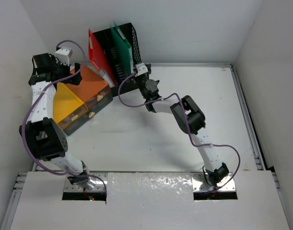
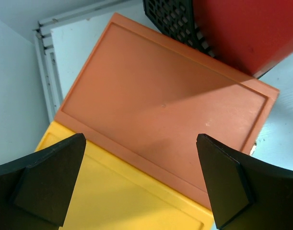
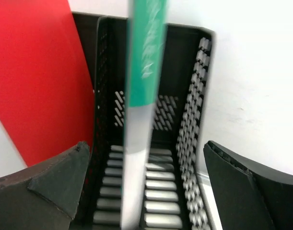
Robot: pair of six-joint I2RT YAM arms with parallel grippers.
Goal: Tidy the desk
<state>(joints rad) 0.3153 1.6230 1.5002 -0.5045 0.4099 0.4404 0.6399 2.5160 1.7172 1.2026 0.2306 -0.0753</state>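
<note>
The desk (image 1: 184, 124) is a white tabletop with silver rails. A black mesh file rack (image 1: 129, 36) stands at its back left, holding a red folder (image 1: 95, 50) and a green folder (image 1: 121, 45). My right gripper (image 1: 135, 73) is at the rack's front and open. In the right wrist view the green folder (image 3: 146, 57) stands upright between the spread fingers (image 3: 55, 187), untouched, inside the rack (image 3: 194, 124), with the red folder (image 3: 41, 81) on the left. My left gripper (image 1: 44, 72) hangs open and empty (image 2: 139, 184) above the orange-yellow box (image 2: 165, 105).
The orange-yellow box (image 1: 84, 91) lies at the left edge against the rack, with dark drawers (image 1: 91, 112) on its front. White walls enclose the desk on the back and both sides. Purple cables trail along both arms.
</note>
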